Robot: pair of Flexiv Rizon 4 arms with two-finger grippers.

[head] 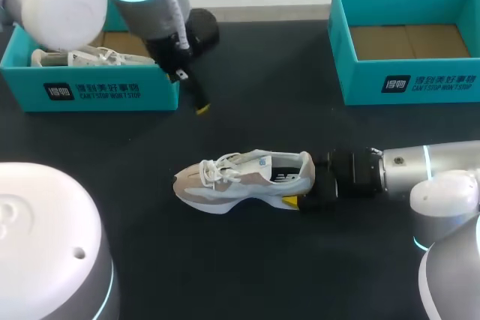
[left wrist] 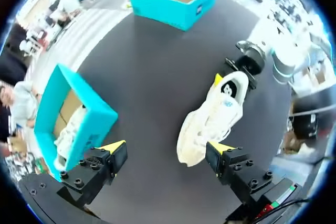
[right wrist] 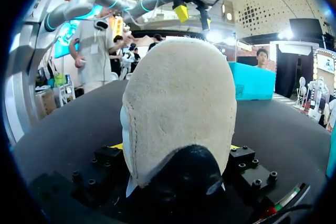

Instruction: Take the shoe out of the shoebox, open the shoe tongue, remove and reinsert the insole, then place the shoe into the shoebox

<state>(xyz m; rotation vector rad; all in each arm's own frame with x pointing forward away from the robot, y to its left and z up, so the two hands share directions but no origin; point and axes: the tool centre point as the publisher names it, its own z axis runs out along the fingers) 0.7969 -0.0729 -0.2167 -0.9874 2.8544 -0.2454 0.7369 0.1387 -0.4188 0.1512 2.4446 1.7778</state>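
The shoe (head: 244, 177) is seen upright on the dark bench (head: 262, 110), toe towards the left shoebox (head: 112, 95). Its heel is clamped from both sides by the right end effector (head: 309, 183). The left end effector (left wrist: 167, 150) is held wide apart above the bench, gripping nothing, beside the left shoebox, where a second shoe (head: 82, 58) is laid. Dark lettering and a dark logo patch are printed on the front of each teal box, including the right shoebox (head: 420, 84).
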